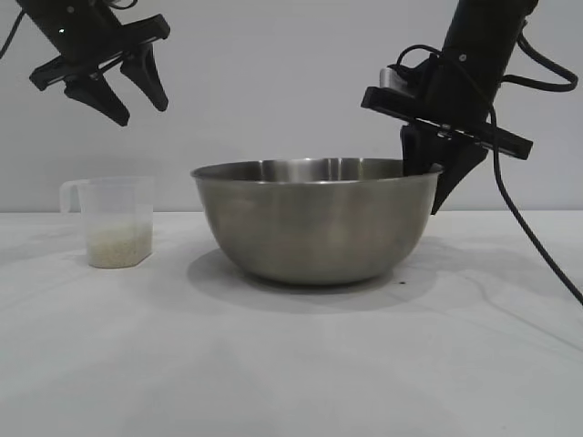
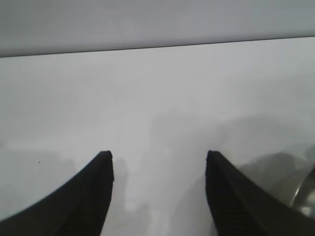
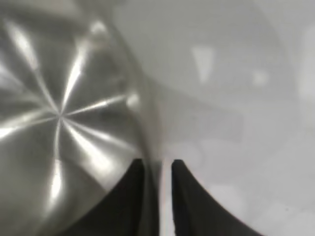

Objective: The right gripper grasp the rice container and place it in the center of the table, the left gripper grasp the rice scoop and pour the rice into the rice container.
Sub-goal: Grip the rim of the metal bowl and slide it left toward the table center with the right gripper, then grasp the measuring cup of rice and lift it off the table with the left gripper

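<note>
The steel bowl (image 1: 316, 221) stood on the white surface (image 1: 291, 364) near the middle, its rim level. The right claw (image 1: 435, 187) reached steeply down at the bowl's right edge, one finger inside the rim and the other outside; in the right wrist view the two fingers (image 3: 129, 196) sat close on either side of the thin rim (image 3: 147, 123), though whether they were pinching it or had just let go could not be told. The left claw (image 1: 138, 107) hung in the air above the far left, apart from everything, its fingers partly spread and empty. Below it, well left of the bowl, the plastic cup (image 1: 111, 221) stood upright on the surface, with rice (image 1: 118, 246) filling its lower part.
</note>
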